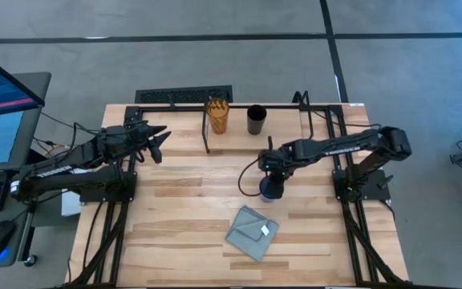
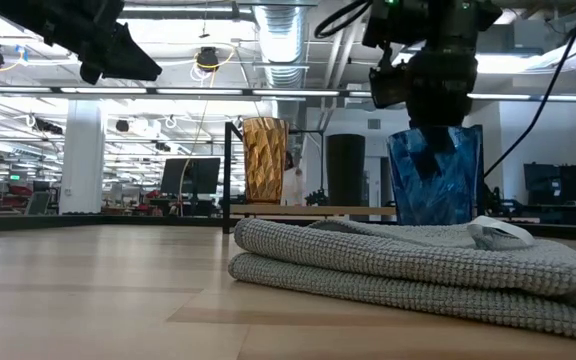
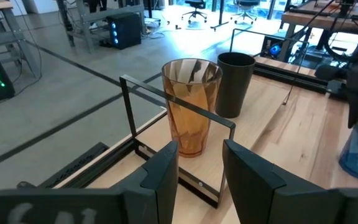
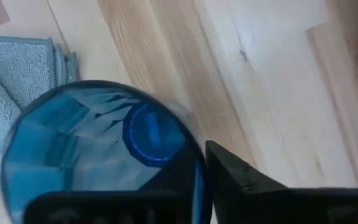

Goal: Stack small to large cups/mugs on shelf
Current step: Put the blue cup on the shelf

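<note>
Near the middle of the table (image 1: 175, 233) stands the blue cup (image 1: 271, 188), upright on the wood, with the right gripper (image 1: 272, 170) directly over it. The right wrist view looks straight down into the cup (image 4: 98, 152): one dark finger (image 4: 253, 186) sits outside its rim and a dark bar crosses just inside the near wall, so the fingers straddle the wall — whether they press on it I cannot tell. From the low view the gripper (image 2: 430, 95) comes down onto the cup's (image 2: 434, 180) rim from above.

Just beside the cup, toward the table's front, lies the grey cloth (image 1: 252, 233), folded; the two are close but apart.

On the shelf (image 1: 279, 132) at the table's back stand the amber tumbler (image 1: 217, 116) and the black cup (image 1: 256, 120), side by side, apart, both upright.

The left gripper (image 1: 157, 141) hangs above the table's left side, aimed at the tumbler (image 3: 191, 106) — its fingers (image 3: 160, 177) spread moderately with nothing between them.
</note>
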